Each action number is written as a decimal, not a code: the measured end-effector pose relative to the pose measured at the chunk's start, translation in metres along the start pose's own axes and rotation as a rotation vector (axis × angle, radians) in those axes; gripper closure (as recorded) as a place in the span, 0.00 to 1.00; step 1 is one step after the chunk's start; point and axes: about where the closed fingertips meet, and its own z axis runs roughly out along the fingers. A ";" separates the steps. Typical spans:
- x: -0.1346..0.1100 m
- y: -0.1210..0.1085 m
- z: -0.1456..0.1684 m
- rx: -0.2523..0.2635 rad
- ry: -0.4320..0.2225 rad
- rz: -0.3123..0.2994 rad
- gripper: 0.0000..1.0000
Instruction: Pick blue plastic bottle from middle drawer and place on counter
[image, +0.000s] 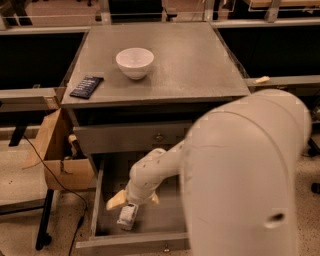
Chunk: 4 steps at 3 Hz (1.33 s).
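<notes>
The middle drawer (100, 197) is pulled open below the closed upper drawer (125, 137). The blue plastic bottle (127, 216) lies in it near the front left, pale with a dark label band. My gripper (134, 201) is down inside the drawer, just above the bottle's far end. Its yellowish fingers (115, 201) are spread to either side, open and holding nothing. The grey counter (195, 60) tops the cabinet. My large white arm shell covers the right half of the drawer.
A white bowl (135, 61) and a dark flat packet (86, 86) sit on the counter's left part. A cardboard box (52, 150) and a black stand leg (44, 222) stand left of the cabinet. Dark shelving runs behind.
</notes>
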 end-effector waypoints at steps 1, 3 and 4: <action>0.004 0.027 0.022 0.030 0.003 0.005 0.00; -0.002 0.056 0.075 0.066 0.064 0.101 0.00; -0.019 0.049 0.095 0.087 0.089 0.144 0.00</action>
